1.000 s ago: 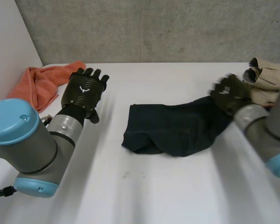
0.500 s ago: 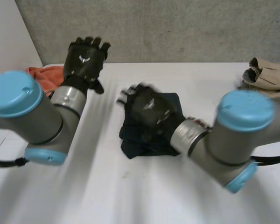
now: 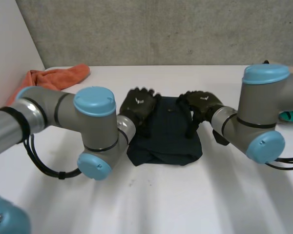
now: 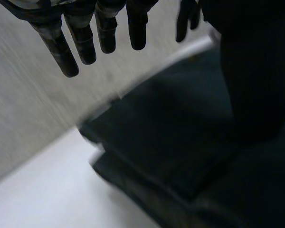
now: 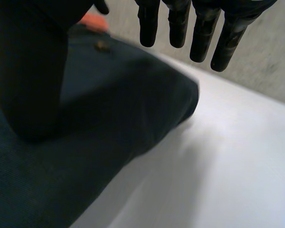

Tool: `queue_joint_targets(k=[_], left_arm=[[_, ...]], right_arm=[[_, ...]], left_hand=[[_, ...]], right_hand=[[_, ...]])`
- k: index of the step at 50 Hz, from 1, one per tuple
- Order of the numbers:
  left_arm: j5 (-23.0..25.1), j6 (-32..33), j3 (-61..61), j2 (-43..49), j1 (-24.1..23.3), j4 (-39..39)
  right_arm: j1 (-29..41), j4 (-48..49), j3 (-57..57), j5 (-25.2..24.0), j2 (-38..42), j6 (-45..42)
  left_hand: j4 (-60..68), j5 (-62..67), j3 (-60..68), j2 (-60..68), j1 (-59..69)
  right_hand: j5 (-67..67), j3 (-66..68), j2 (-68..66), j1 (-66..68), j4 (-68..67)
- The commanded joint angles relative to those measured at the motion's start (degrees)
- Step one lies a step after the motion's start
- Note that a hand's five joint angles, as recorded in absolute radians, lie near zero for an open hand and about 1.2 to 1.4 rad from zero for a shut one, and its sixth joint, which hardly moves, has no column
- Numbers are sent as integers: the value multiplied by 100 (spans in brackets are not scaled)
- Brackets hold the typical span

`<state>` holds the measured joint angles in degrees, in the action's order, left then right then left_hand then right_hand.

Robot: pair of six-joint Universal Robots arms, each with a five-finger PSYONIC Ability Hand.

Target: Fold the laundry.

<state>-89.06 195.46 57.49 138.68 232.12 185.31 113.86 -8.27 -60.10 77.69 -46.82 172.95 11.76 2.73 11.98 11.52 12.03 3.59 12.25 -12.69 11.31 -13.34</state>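
A dark navy cloth (image 3: 168,134) lies folded into a compact bundle in the middle of the white table (image 3: 151,200). My left hand (image 3: 139,103) sits over the cloth's back left edge, its fingers straight. At the back right edge my right hand (image 3: 199,103) hovers, open as well. In the left wrist view the left hand (image 4: 80,42) holds its fingers spread above the folded cloth (image 4: 180,152), gripping nothing. In the right wrist view the right hand (image 5: 199,33) has straight fingers above the cloth (image 5: 109,109), which ends in a rounded fold beside bare table.
An orange cloth (image 3: 53,78) lies bunched at the back left by the white side wall. A teal item (image 3: 290,116) peeks out behind my right arm at the far right. A grey concrete wall runs along the table's back edge.
The right hand dragged the cloth's right end leftward over the rest, let go and drew back to the right edge. The left arm swung in from the orange cloth to the navy cloth's left edge.
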Motion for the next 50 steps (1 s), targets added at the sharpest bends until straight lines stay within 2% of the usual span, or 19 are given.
queue_joint_targets(k=[1, 10, 14, 19, 23, 26, 27, 28, 30, 31, 35, 42, 50], left_arm=[[-32, 843, -335, 625, 61, -601], [-15, 1003, -326, 407, 79, -636], [3, 950, -265, -147, 87, -645], [327, 678, 42, -981, 175, -663], [1038, 265, 516, -1842, 395, -680], [1750, -43, 973, -2475, 562, -741], [2178, -157, 1175, -2729, 614, -820], [2409, -184, 1272, -2845, 632, -856], [2857, -237, 1440, -3021, 702, -943], [3260, -263, 1580, -3152, 790, -1031], [3912, -263, 1826, -3276, 1036, -1242], [4002, -254, 1836, -3268, 1072, -1278], [3967, -254, 1827, -3215, 1072, -1260]], right_arm=[[4, -307, 473, 9, 735, -199], [13, -360, 482, 264, 666, -1070], [4, -246, 272, 422, -45, -1114], [13, 604, -683, 501, -1151, -1044], [83, 1439, -1842, 501, -1766, -1061], [241, 1933, -2531, 501, -2146, -1096], [390, 2265, -2985, 510, -2295, -1140], [452, 2390, -3146, 510, -2340, -1149], [601, 2680, -3471, 510, -2340, -1158], [741, 2968, -3717, 519, -2279, -1193], [1049, 3523, -3982, 528, -1877, -1377], [1147, 3955, -3817, 607, -1032, -1886], [1147, 4509, -3263, 835, -399, -2037]], left_hand=[[-20, -117, -43, 4, -47], [-54, -151, -76, -30, -80], [-70, -168, -93, -46, -97], [-71, -168, -93, -47, -97], [-37, -134, -59, -13, -64], [64, -34, 41, 87, 37], [47, -50, 25, 71, 21], [47, -50, 25, 71, 21], [64, -33, 42, 88, 38], [64, -33, 42, 88, 38], [31, -67, 8, 54, 4], [-20, -117, -42, 4, -46], [-37, -134, -59, -13, -63]], right_hand=[[-359, -225, 269, -131, 334], [-359, -225, 269, -131, 334], [-359, -225, 269, -131, 334], [-359, -225, 269, -131, 334], [-359, -225, 269, -131, 334], [-359, -225, 269, -131, 334], [-359, -225, 269, -131, 334], [-359, -225, 269, -131, 334], [-359, -225, 269, -131, 334], [-359, -225, 269, -131, 334], [-359, -225, 269, -131, 334], [-359, -225, 269, -131, 334], [-359, -225, 269, -131, 334]])
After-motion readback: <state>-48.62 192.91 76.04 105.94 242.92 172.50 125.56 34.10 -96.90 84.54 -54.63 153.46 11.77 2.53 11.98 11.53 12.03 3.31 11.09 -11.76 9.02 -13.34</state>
